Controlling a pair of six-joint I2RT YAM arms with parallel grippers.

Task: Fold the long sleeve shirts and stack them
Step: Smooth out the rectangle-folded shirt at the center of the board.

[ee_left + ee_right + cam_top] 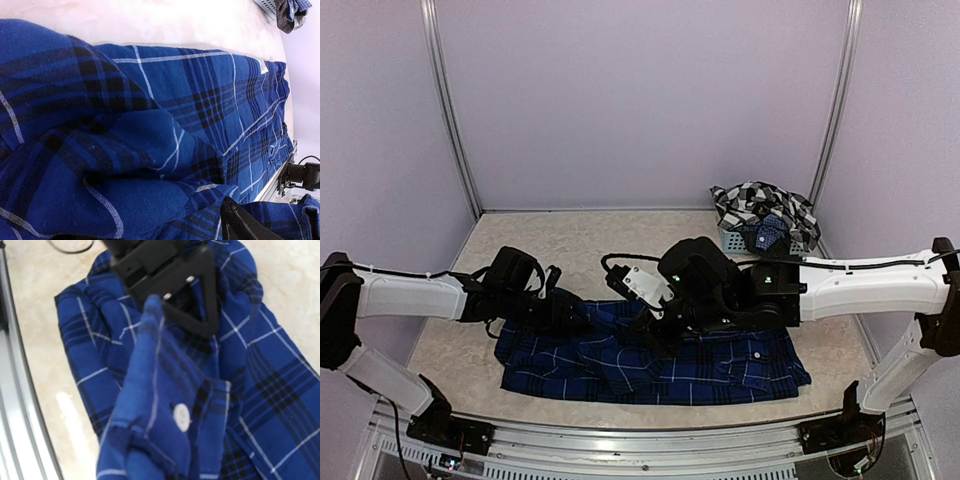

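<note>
A navy blue plaid button-up shirt with thin white grid lines (720,365) lies spread across the near part of the pale marbled table (580,240), just behind the metal rail at the front edge (650,440). It runs roughly from the left arm's reach over to the right side, and its left half is rumpled and bunched.

Both arms lean in low over it from either side. The left gripper (568,308) sits down at the shirt's back left edge. From its own wrist view the cloth is heaped right up against the lens and only one dark finger (245,225) pokes in at the bottom corner, so I cannot tell whether that pincer is apart or together.

The right gripper (655,322) is over the middle of the shirt, near the left one. In its wrist view a cuff with a round white button (181,417) stands up off the table and runs straight to the bottom of the frame. The fingers are buried in that fold, and by the way the cloth hangs lifted the pincer is clamped on it.

At the back right corner, well apart from all this, a black-and-white checked cloth shirt (760,203) is heaped loosely on top of a small grey-blue plastic mesh basket (732,240), spilling over its rim
</note>
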